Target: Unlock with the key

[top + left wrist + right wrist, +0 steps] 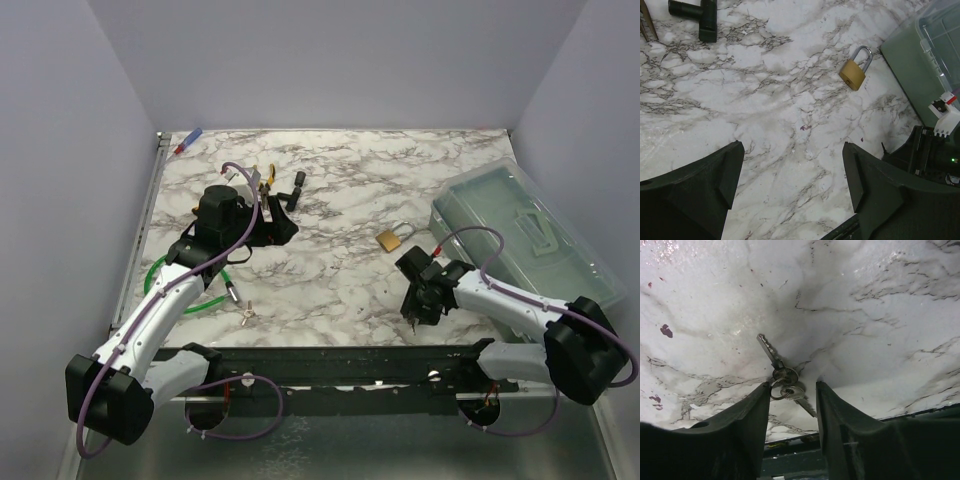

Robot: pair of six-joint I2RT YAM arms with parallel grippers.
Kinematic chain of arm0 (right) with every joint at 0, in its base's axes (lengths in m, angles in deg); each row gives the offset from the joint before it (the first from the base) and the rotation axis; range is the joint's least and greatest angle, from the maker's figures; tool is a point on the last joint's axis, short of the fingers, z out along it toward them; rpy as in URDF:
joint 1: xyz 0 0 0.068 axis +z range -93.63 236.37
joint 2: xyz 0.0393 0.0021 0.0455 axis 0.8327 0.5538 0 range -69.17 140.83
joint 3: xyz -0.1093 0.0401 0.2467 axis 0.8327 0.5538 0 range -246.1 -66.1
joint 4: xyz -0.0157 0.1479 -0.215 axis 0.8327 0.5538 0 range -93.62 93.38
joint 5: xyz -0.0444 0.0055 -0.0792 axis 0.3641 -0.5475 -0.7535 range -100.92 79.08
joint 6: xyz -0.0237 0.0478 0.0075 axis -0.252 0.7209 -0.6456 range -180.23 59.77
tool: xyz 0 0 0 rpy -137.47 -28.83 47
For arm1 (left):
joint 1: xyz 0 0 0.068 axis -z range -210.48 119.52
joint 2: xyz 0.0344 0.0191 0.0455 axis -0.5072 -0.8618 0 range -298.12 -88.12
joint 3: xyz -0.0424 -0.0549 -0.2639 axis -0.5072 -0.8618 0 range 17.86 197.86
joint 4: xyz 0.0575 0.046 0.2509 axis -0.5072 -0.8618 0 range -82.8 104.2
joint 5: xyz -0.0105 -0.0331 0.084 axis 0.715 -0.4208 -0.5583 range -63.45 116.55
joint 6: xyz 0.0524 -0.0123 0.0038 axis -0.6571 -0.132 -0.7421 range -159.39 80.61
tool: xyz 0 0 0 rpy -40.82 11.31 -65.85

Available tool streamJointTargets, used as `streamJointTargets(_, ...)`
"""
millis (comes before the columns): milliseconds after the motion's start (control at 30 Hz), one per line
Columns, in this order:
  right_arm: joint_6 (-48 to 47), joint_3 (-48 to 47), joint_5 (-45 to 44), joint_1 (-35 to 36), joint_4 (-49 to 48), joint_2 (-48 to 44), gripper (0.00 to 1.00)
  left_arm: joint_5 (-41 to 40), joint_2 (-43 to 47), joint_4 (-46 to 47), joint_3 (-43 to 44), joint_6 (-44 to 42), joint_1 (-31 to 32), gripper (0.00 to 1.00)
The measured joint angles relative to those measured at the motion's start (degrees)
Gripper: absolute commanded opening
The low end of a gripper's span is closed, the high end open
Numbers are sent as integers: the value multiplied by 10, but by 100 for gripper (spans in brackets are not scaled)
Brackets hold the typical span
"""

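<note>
Currently, I am at the key pickup step. The lock is untouched.

1. Table (340, 165): marble top. Its near edge runs just behind the right arm's work point, on the base side of the padlock (390, 240).
2. Clear box (520, 235): lies to the right of the padlock, near it but not touching, and blocks that side.
3. Left gripper (792, 147): released, jaws spread wide with nothing between them. It hovers well to the left of the padlock and faces it. The marble between them is bare.
4. Right gripper (792, 386): low over the table, on the base side of the padlock. The jaws are partly parted and flank the keys without clamping them.
5. Padlock: brass body lying flat, with the shackle seated as far as I can tell.
6. Keys (771, 351): two on a ring, flat on the marble. The ring lies between the right fingers (747, 415).

Next move, in my judgement: close squarely on one key's bow, lift, and carry it toward the padlock. A thin, flat key may slip or pivot on the ring. The table edge close behind leaves little room to drag it back.
</note>
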Motion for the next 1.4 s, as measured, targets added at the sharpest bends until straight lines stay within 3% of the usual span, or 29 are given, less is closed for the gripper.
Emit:
streamJointTargets(300,-6,-6,-1,0,-1,16,27,-1,0,0,0,-1,0,86)
streamJointTargets(433,-10,-12,-1,0,-7,31,2,-1,0,0,0,-2,0,86)
streamJointTargets(833,-56,-15,0,0,-17,20,1,-2,0,0,0,-3,0,86)
streamJointTargets(1000,-53,-7,4,0,-89,-8,1,0,0,0,0,-2,0,86)
streamJointTargets(1400,36,-7,29,0,-161,-63,1,8,2,29,-21,37,22,85)
